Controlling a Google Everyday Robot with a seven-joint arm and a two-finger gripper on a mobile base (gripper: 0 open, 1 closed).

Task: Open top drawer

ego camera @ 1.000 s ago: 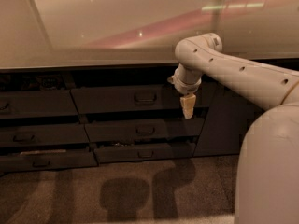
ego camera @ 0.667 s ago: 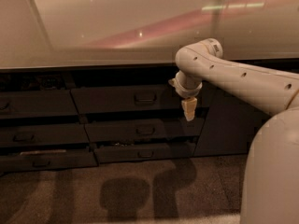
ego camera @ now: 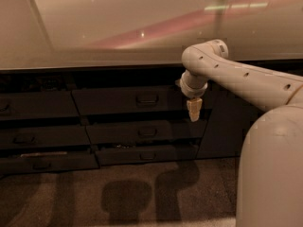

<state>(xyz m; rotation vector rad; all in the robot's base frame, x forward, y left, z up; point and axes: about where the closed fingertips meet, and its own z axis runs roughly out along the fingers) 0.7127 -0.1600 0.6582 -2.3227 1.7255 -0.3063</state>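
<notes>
The gripper [ego camera: 194,110] barely drifts, still at three o'clock of the top drawer [ego camera: 104,101] handle [ego camera: 147,99] and apart from it. Its closure cannot be told, and the drawer stays shut.

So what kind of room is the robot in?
Probably a kitchen or break room: a long pale countertop runs above rows of dark drawers with loop handles. The robot's pincer hangs at the right end of the top drawer.

Shadowed brown floor [ego camera: 71,197], claw [ego camera: 194,113] well above.
</notes>
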